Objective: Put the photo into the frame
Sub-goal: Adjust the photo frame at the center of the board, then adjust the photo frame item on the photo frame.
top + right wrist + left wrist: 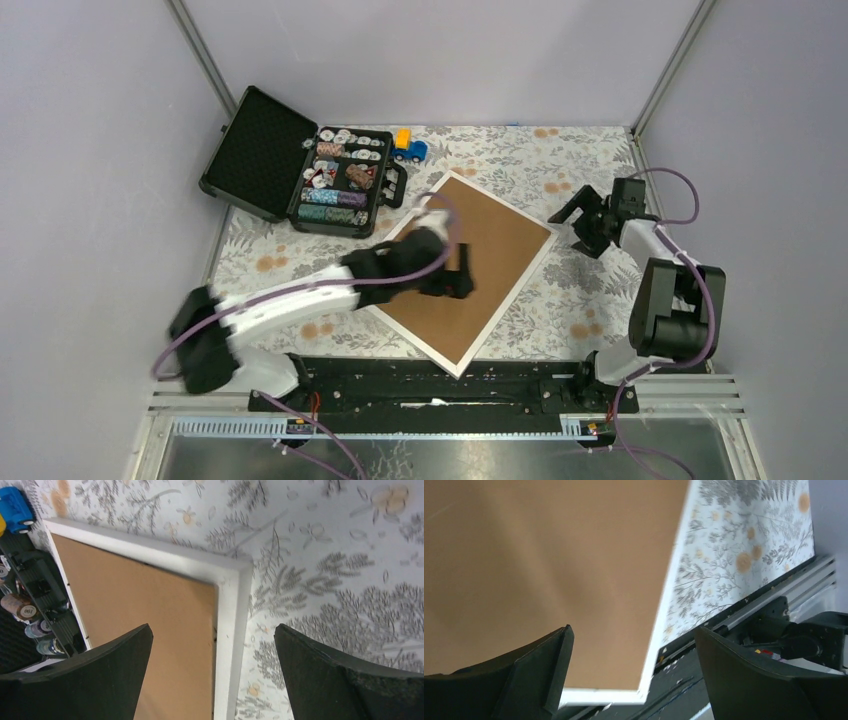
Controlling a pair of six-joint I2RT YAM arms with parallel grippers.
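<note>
On floral cloth point(580, 320), white frame point(500, 250) lying brown back up, left fingers point(534, 675) and right fingers point(100, 675) parted.

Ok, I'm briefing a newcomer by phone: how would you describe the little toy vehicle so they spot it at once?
Find the open black case of chips at the far left of the floral cloth. Just right of it, beyond the far corner of the white frame, stands the toy vehicle: tiny, and the only bright blue-and-yellow thing there.

Lab enclosure, grey walls point(420, 50), aluminium posts point(205, 55)
</note>
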